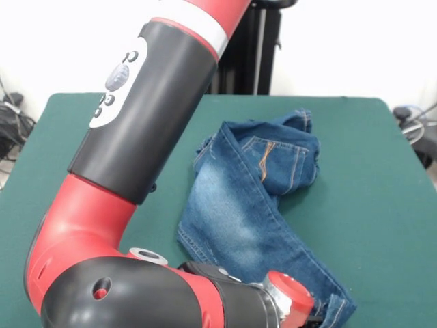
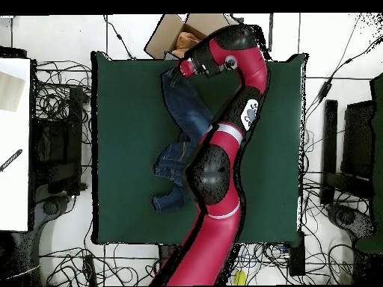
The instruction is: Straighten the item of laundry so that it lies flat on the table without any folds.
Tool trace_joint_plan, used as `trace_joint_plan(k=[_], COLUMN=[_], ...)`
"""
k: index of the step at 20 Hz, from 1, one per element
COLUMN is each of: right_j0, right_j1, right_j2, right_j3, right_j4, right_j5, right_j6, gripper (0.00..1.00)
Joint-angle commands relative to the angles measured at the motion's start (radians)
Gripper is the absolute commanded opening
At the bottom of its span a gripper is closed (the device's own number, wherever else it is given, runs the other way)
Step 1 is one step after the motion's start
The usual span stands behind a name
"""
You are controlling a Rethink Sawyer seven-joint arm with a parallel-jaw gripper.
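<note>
The item of laundry, a pair of blue denim jeans (image 1: 239, 205), lies crumpled on the green table (image 1: 382, 205). One leg stretches toward the near edge, and the waist and other leg are bunched in folds at the far end. From above, the jeans (image 2: 182, 112) run from the table's top edge down to a heap partly hidden under my arm. My gripper (image 1: 314, 320) sits low at the end of the stretched leg, mostly cut off by the picture's bottom edge. In the overhead view the gripper (image 2: 182, 69) is over the leg's end by the table (image 2: 127, 149) edge.
My red and black arm crosses the table's middle and covers part of the jeans. A cardboard box (image 2: 176, 34) stands just beyond the table edge near the gripper. Cables litter the floor around, with a white table (image 2: 13, 142) on one side and black stands (image 2: 351, 149) on the other.
</note>
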Motion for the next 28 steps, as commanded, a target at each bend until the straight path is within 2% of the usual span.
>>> trace_joint_plan(k=[1, 2, 3, 6, 9, 20, 28], right_j0=[0.006, 0.007, 0.007, 0.008, 0.011, 0.013, 0.029], right_j1=[-0.011, -0.011, -0.011, -0.01, -0.015, -0.027, -0.131], right_j2=[-0.071, -0.069, -0.067, -0.061, -0.059, -0.06, -0.067], right_j3=[-0.06, -0.06, -0.06, -0.058, -0.054, -0.056, -0.041], right_j4=[-0.044, -0.045, -0.046, -0.051, -0.065, -0.062, -0.112], right_j5=[-0.133, -0.14, -0.145, -0.167, -0.172, -0.168, -0.024], right_j6=[0.025, 0.017, 0.019, 0.062, 0.038, 0.083, 0.218], gripper=[0.0, 0.0, 1.0, 1.0, 1.0, 1.0, 1.0])
